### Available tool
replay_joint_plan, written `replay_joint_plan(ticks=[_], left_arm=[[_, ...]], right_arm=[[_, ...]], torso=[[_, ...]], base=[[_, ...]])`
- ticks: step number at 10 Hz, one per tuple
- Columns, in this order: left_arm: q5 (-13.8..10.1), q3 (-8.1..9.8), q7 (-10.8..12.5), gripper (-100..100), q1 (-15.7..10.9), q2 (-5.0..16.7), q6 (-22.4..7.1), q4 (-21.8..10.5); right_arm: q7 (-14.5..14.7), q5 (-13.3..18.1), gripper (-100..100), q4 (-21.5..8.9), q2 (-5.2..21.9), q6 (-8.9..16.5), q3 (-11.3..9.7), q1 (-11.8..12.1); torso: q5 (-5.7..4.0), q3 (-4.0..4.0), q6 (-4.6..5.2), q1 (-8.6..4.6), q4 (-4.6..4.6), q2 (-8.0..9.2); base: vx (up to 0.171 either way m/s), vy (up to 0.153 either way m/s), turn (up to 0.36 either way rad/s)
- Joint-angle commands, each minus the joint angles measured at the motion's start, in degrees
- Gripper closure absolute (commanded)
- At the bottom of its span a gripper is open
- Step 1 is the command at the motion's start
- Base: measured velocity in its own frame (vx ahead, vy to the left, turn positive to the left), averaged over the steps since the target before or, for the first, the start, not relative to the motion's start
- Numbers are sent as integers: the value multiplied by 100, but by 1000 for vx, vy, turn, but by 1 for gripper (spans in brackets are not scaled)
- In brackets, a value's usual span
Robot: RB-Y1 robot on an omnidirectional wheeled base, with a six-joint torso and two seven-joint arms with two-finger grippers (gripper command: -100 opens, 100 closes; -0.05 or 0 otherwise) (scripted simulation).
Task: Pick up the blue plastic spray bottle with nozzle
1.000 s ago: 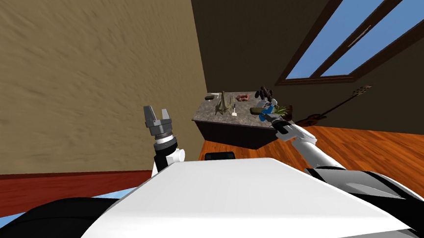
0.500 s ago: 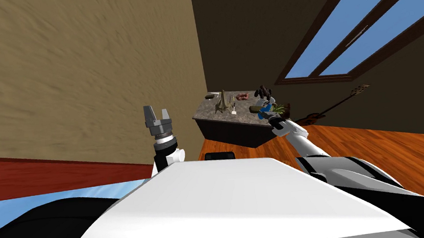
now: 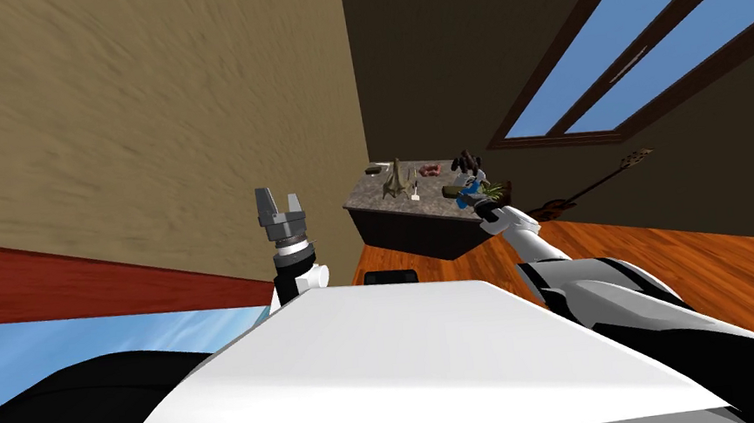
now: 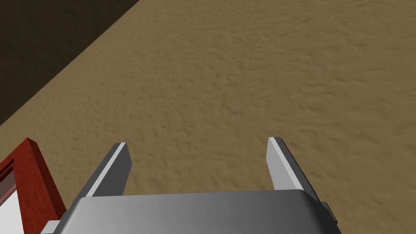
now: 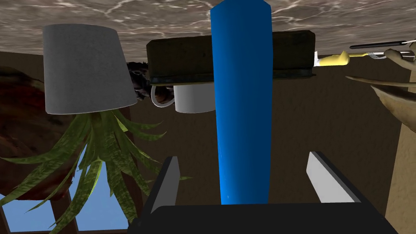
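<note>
Marbled tabletop (image 5: 122, 12) carries the clutter ahead of the right gripper (image 5: 243, 158). Its jaws stand released and spread wide. The blue spray bottle (image 5: 242, 101) runs straight between them with a gap on either side, so neither blade touches it. Past the fingertips, behind the bottle, are a dark flat box (image 5: 183, 57) and a white mug (image 5: 189, 99). Outside one blade sits a grey pot (image 5: 83, 69) of green leaves. The left gripper (image 4: 199, 143) is held up well apart from the table, its jaws likewise released.
</note>
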State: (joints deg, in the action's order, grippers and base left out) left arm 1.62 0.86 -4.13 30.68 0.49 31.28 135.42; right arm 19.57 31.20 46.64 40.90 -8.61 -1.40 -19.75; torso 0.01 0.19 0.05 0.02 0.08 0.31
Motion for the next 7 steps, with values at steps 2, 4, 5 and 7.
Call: replay_joint_plan(ticks=[2, 4, 5, 7], left_arm=[[0, 0, 0, 0, 0, 0, 0, 0], [0, 0, 0, 0, 0, 0, 0, 0], [0, 0, 0, 0, 0, 0, 0, 0], [0, 0, 0, 0, 1, 0, 0, 0]], right_arm=[[18, 11, -100, -408, -21, -2, -25, -388], [75, 34, -100, -718, -30, -79, -204, -755], [75, 34, -100, -966, -30, -79, -204, -969], [145, 54, 100, -1028, -71, -158, -144, -967]], torso=[[0, -4, 0, 0, -1, -8], [1, -5, -2, 6, -3, -7], [1, 1, 0, 4, 0, 1], [-1, -10, 2, -2, -4, -18]], base=[[-37, 2, -3], [-88, 11, 12], [-59, -9, -3], [-9, -2, 2]])
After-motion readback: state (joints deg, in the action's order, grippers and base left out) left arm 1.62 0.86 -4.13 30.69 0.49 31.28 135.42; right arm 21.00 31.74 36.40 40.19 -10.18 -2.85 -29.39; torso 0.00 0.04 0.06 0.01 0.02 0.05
